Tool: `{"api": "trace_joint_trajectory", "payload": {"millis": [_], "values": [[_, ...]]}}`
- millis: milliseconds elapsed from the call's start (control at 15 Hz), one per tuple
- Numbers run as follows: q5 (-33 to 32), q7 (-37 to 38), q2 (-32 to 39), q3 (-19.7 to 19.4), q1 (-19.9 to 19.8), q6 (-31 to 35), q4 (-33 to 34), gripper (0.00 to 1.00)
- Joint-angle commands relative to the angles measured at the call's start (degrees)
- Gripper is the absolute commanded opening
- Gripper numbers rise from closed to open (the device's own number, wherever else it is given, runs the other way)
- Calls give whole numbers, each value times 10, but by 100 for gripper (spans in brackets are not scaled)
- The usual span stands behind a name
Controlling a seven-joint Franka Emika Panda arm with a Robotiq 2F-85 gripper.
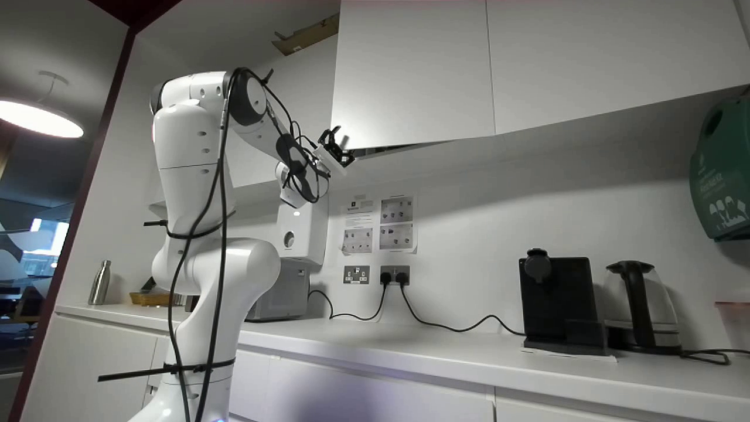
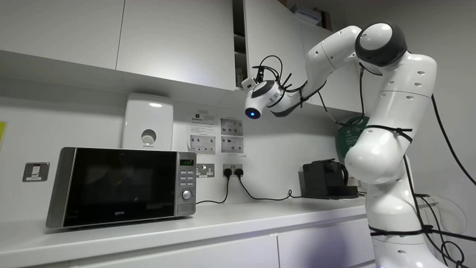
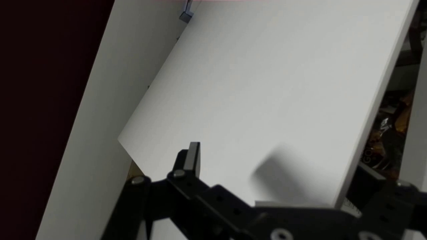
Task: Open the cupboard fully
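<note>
Straddling the ajar cupboard door [image 3: 267, 83] is the gripper [image 3: 279, 156].

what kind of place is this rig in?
Probably a workplace kitchenette rather than a home kitchen, though I can't be certain: there's a microwave, a glass kettle and a green first-aid case.

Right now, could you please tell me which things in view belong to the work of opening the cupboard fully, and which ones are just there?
For the job:
cupboard door, partly open
gripper, open, at that door's free edge

Just there:
microwave
black coffee machine
kettle
metal bottle
green first-aid kit
</note>
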Motion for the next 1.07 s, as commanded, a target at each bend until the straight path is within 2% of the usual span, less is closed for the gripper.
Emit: {"api": "trace_joint_trajectory", "payload": {"millis": [0, 533, 733, 1000], "values": [[-7, -41, -32, 7, -16, -48, -26, 100], [22, -84, -99, 9, 6, -42, -91, 100], [47, -58, -127, -10, 23, -11, -103, 100], [89, -41, -165, -17, 35, -18, -115, 100]]}}
